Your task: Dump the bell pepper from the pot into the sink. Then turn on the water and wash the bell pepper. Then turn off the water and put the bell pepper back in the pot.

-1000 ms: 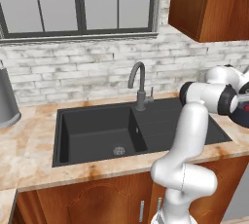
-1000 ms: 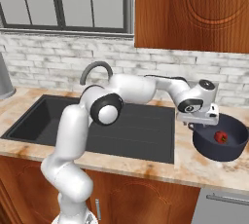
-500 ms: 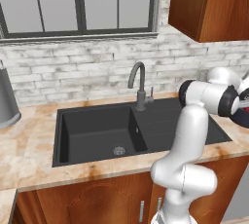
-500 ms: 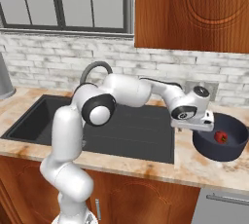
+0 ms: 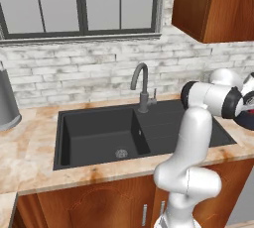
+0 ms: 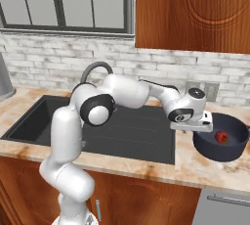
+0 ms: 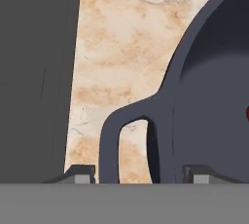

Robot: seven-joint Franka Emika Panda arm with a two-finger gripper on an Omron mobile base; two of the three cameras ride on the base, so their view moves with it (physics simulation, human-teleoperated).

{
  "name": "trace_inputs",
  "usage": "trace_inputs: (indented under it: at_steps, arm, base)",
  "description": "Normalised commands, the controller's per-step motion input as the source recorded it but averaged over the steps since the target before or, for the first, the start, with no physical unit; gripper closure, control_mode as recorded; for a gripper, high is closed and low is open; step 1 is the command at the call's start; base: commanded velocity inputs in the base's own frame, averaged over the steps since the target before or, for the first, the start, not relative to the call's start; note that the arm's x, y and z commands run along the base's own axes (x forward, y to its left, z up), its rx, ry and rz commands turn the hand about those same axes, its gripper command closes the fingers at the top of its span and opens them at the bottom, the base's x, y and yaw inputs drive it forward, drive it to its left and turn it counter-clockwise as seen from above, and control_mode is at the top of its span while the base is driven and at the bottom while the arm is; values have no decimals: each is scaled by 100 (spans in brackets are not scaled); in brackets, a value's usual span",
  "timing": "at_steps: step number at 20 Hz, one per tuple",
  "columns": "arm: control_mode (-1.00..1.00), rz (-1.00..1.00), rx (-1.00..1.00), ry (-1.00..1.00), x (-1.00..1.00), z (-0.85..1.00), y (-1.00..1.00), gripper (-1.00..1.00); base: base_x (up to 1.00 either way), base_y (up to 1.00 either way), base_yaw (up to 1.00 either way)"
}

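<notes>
The end effector [image 7: 138, 172] straddles the pot's [image 6: 220, 151] side handle [image 7: 121, 135], fingers not visibly clamped; the bell pepper [image 6: 221, 137] lies inside, near the hand view's right edge.

A dark navy pot [image 6: 222, 146] holds a bright red bell pepper [image 6: 221, 137]. The sink [image 5: 99, 135] is matte black, set in a counter [image 6: 205, 168] of mottled beige and orange stone — behind it, whitish-grey brick wall [image 5: 74, 76] and a grey faucet [image 5: 141, 85].
</notes>
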Motion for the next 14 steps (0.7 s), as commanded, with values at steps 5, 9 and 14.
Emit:
trace_inputs:
  at_steps: [5, 9, 14]
  arm:
    - [-100, 0, 0, -7, -27, 17, 31, 100]
    - [-100, 0, 0, -16, -68, 77, 81, 100]
    - [-100, 1, 0, -18, -64, 90, 95, 100]
  base:
    - [0, 0, 0]
    - [0, 0, 0]
    - [0, 0, 0]
